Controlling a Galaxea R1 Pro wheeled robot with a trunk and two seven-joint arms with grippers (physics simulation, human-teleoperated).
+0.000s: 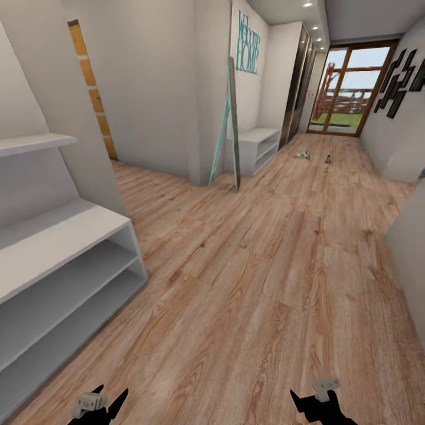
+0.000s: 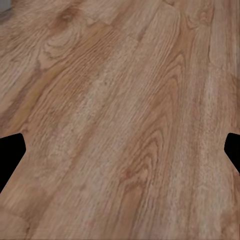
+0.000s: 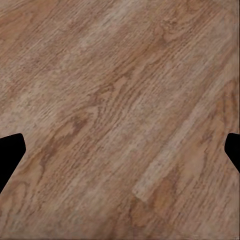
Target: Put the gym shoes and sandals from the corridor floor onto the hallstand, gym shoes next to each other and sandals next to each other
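We stand by the rack [image 1: 65, 260], both grippers' fingers [image 2: 11, 152] spread wide and empty; shoes [image 1: 303, 155] lie far down the floor [image 1: 265, 265]; next, we drive there.

The corridor floor [image 1: 248, 283] looks like light brown wood planks with strong darker grain and knots, a smooth, faintly satin finish; up close in the wrist views [image 2: 125, 100] [image 3: 115, 100] the grain swirls show clearly and the plank seams are thin. The shoe rack [image 1: 65, 283] has a plain light grey, matt, painted-looking surface, smooth on its top and shelves. The walls [image 1: 153, 88] are matt off-white. Far down the corridor, the door [image 1: 348, 88] has a brown wooden frame around clear glass. The tall cabinet front [image 1: 298, 88] beside it looks dark and glossy, reflecting light. Both hands [image 1: 100, 404] [image 1: 321, 401] are matt black with pale grey parts.
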